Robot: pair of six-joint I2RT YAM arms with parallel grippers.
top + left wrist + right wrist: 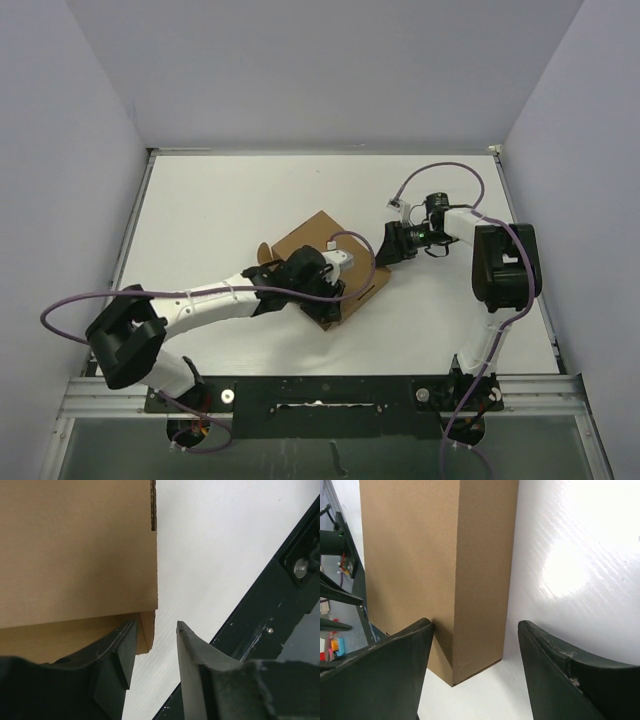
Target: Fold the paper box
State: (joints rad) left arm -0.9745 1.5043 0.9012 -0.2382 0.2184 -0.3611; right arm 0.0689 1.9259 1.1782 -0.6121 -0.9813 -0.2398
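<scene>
Top external view is showing the paper box point(310, 240), plain brown cardboard looking like a shallow carton, lying at frame centre on the white table point(220, 210). Left gripper point(156, 624) is sitting open beside one corner, gripping nothing. Right gripper point(475, 624) is spreading wide around another corner.

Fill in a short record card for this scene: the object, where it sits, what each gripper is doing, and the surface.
object: paper box, plain brown cardboard
place: lying about mid-table, between the two arms
surface: white table
left gripper: open, at the near side of the box, one box corner just beside a finger
right gripper: open, astride another box corner, one finger close against the box, the other clear of it
</scene>
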